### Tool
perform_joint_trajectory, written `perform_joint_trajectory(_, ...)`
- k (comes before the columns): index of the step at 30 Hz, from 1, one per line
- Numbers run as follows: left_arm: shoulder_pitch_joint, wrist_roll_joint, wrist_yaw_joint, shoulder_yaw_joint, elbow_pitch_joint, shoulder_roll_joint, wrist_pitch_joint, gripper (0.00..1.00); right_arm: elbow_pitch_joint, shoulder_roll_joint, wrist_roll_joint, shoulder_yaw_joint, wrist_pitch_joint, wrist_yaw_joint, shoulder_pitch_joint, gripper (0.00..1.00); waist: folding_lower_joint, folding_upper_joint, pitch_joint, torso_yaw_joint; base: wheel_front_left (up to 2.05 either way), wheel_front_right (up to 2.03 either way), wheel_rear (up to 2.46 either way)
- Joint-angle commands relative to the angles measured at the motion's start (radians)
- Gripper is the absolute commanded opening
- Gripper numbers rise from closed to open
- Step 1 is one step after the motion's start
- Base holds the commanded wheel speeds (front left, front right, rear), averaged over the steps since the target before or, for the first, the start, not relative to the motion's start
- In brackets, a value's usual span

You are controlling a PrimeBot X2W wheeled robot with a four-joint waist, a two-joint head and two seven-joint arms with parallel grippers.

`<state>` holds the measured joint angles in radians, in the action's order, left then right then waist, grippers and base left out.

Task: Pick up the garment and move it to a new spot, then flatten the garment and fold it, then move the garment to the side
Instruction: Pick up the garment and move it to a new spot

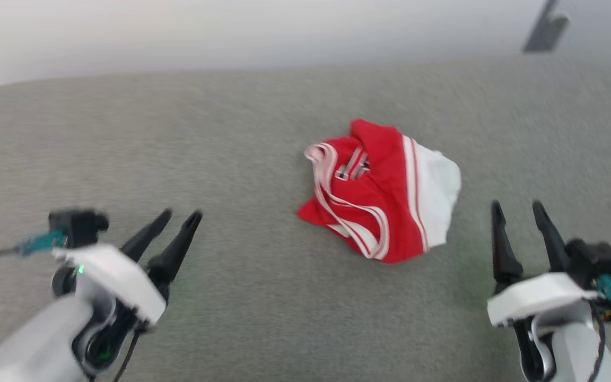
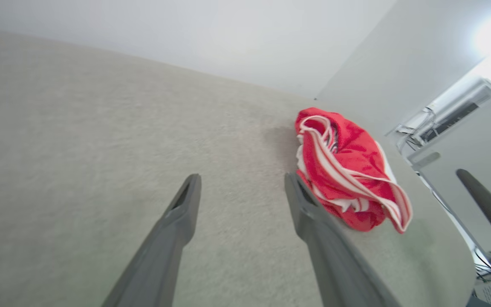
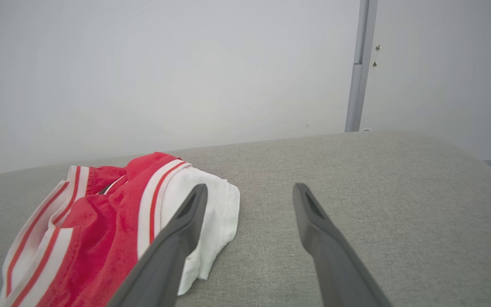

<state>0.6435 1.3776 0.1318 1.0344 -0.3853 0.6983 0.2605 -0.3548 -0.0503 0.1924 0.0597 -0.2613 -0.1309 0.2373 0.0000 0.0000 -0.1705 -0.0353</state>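
Centrally, a crumpled red garment [image 1: 385,191] lies in a loose heap, with one white sleeve and its red-and-white striped trim showing. Beneath the garment spreads a grey fabric surface [image 1: 231,132]. Near the garment's white-sleeve side hovers the right gripper [image 1: 517,204], its jaws spread, holding nothing and clear of the cloth. Well apart from the garment on its opposite side is the left gripper [image 1: 181,215], its jaws likewise spread and empty. Beyond the garment rises a pale wall [image 1: 231,32].
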Motion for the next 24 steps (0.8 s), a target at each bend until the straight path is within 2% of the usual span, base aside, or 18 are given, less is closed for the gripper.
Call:
perform_joint_trajectory(1,-0.076,-0.029,-0.002,-0.056,-0.020,-0.017,0.006,1.00,-0.002,-0.003,-0.013,0.022,-0.005,0.000,-0.040,1.00,0.0000,0.0000,0.104,0.105,0.00,0.00,0.00)
perform_joint_trajectory(3,-0.156,-0.065,-0.002,-0.135,-0.048,-0.029,0.006,1.00,0.000,-0.009,-0.019,0.035,-0.005,0.000,-0.066,1.00,0.0000,0.0000,0.125,0.125,0.00,0.00,0.00)
perform_joint_trajectory(4,-0.233,-0.103,-0.002,-0.206,-0.073,-0.047,0.005,1.00,0.003,-0.015,-0.019,0.044,-0.005,0.000,-0.096,1.00,0.0000,0.0000,0.145,0.141,0.00,0.00,0.00)
perform_joint_trajectory(10,-0.434,-0.263,-0.002,-0.430,-0.097,-0.107,0.005,1.00,0.013,-0.043,0.001,0.055,-0.005,0.000,-0.165,1.00,0.0000,0.0000,0.187,0.164,0.00,0.00,0.00)
perform_joint_trajectory(19,-0.643,-0.611,-0.002,-0.781,0.017,-0.198,0.006,1.00,0.045,-0.065,0.015,0.059,-0.005,0.000,-0.204,1.00,0.0000,0.0000,0.207,0.153,0.00,0.00,0.00)
perform_joint_trajectory(20,-0.643,-0.611,-0.002,-0.781,0.017,-0.198,0.006,1.00,0.045,-0.065,0.015,0.059,-0.005,0.000,-0.204,1.00,0.0000,0.0000,0.207,0.153,0.00,0.00,0.00)
perform_joint_trajectory(24,-0.714,-0.769,-0.002,-0.894,0.104,-0.242,0.006,1.00,0.069,-0.060,0.015,0.058,-0.005,0.000,-0.200,1.00,0.0000,0.0000,0.208,0.144,0.00,0.00,0.00)
